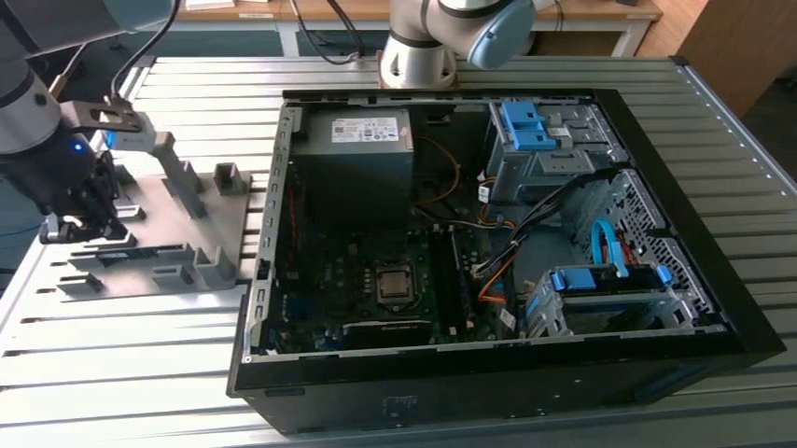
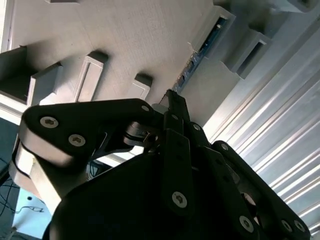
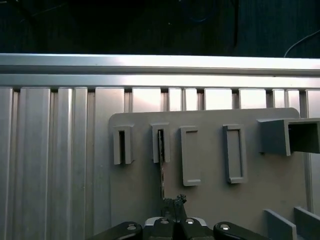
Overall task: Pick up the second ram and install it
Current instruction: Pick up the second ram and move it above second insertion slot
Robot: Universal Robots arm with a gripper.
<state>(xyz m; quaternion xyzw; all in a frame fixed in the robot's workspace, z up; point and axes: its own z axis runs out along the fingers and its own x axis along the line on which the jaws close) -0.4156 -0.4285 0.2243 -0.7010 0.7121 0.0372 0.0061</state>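
Note:
The second ram (image 3: 161, 172) is a thin blue-green stick seen edge-on, standing in a slot of the grey tray (image 3: 210, 200). In the second wrist view the ram (image 2: 200, 55) runs from its slot block toward my black fingers. My gripper (image 2: 172, 100) is shut on the ram's near end, with the fingertips pressed together around the board. In the first wrist view the gripper (image 3: 174, 202) sits at that same end. In the exterior view my gripper (image 1: 69, 224) is low over the tray (image 1: 149, 215), at the exterior view's left.
The open computer case (image 1: 498, 233) lies to the exterior view's right of the tray, its motherboard (image 1: 373, 280) exposed. The arm's base (image 1: 417, 56) stands behind the case. Upright grey blocks (image 1: 187, 182) rise from the tray. The table (image 3: 50, 150) is ribbed aluminium.

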